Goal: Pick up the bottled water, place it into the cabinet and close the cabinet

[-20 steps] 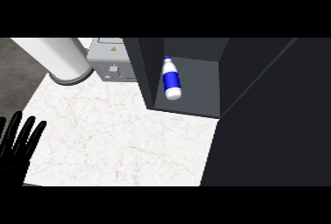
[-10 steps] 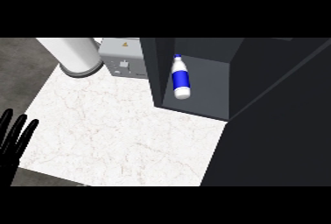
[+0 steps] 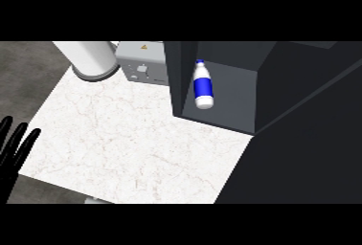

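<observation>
- We count one bottled water (image 3: 203,86): white with a blue label band, sitting inside the open compartment of the cabinet (image 3: 233,112), close to that compartment's left wall, cap toward the back.
- We see one cabinet, dark, taking up the right of the view; its inside is a lighter grey. Whether the big dark panel at the lower right is its door, we cannot tell.
- One robot hand shows, the left robot hand (image 3: 14,148), at the left edge beside the worktop (image 3: 134,143). Its fingers are straight and spread, pointing up, and it has hold of nothing.
- The right robot hand shows nowhere in the view.
- One white marbled worktop lies in the middle.
- At its far edge we count two more things: one white cylinder (image 3: 88,60) and one small grey box (image 3: 143,67) just beside it, next to the cabinet's left side.
</observation>
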Controlling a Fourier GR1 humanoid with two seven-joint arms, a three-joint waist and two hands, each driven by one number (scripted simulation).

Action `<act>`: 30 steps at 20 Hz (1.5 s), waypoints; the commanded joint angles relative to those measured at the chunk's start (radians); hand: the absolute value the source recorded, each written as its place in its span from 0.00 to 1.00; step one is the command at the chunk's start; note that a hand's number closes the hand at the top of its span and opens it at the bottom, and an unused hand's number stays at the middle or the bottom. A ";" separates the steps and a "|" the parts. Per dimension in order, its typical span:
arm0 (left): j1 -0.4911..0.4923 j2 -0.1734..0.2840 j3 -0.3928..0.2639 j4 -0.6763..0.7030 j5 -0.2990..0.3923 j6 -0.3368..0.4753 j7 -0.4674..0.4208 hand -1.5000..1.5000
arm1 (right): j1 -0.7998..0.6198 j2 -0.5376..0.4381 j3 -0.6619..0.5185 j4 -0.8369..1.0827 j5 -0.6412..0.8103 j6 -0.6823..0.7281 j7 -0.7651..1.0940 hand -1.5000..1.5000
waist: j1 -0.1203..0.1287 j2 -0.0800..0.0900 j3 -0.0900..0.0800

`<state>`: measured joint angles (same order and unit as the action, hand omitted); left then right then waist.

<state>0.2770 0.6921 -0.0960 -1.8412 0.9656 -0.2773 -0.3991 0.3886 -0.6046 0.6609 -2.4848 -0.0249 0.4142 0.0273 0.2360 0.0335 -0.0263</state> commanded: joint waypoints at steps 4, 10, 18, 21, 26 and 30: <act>-0.006 0.016 0.017 0.014 0.017 -0.021 0.008 0.00 | -0.109 0.034 0.086 -0.021 0.010 0.026 0.100 1.00 | 0.009 0.001 -0.004; -0.010 0.025 0.022 0.028 0.016 -0.025 0.015 0.00 | -0.142 0.057 0.060 -0.019 -0.010 0.013 0.110 1.00 | -0.002 0.004 -0.004; -0.027 0.028 0.036 0.024 0.032 -0.044 0.010 0.00 | -0.107 0.088 0.090 0.027 -0.102 0.034 0.100 1.00 | 0.032 0.036 -0.001; -0.026 0.035 0.035 0.033 0.027 -0.057 0.011 0.00 | -0.100 0.092 0.096 0.039 -0.139 0.050 0.095 1.00 | 0.056 0.046 -0.001; -0.045 0.043 0.044 0.027 0.032 -0.058 0.016 0.00 | -0.112 0.141 0.049 0.069 -0.182 0.013 0.102 1.00 | 0.053 0.050 0.004; -0.049 0.045 0.053 0.041 0.035 -0.070 0.012 0.00 | -0.152 0.177 -0.007 0.104 -0.183 -0.024 0.134 1.00 | 0.048 0.048 0.003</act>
<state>0.2322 0.7336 -0.0488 -1.8088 1.0008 -0.3398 -0.3864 0.2863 -0.5118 0.6256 -2.4157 -0.1618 0.4550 0.0952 0.2852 0.0810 -0.0241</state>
